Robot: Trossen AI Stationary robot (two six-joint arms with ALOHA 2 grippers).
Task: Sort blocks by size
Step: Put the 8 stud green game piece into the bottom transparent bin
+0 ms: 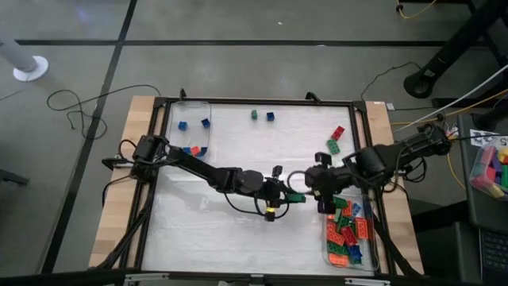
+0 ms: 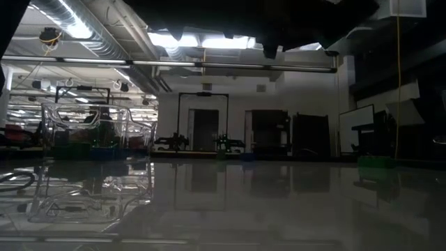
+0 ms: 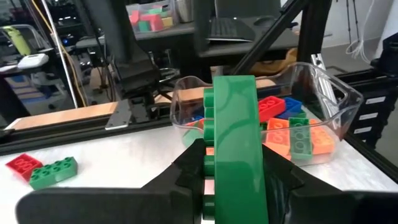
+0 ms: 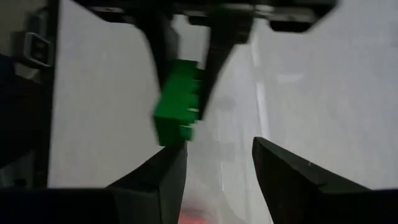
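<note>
I see my left gripper [image 1: 290, 197] at table centre clamping a long green studded plastic brick [image 3: 235, 143]. My right gripper [image 4: 217, 165], at its three o'clock, faces it with fingers parted, empty, beside the clear plastic bin [image 1: 367, 258] of bricks.

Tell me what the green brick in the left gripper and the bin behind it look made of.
Green brick: likely hard moulded plastic with a glossy face and crisp studs along its edge. Bin: clear, rigid-looking plastic; the bricks inside show through its shiny wall.
</note>
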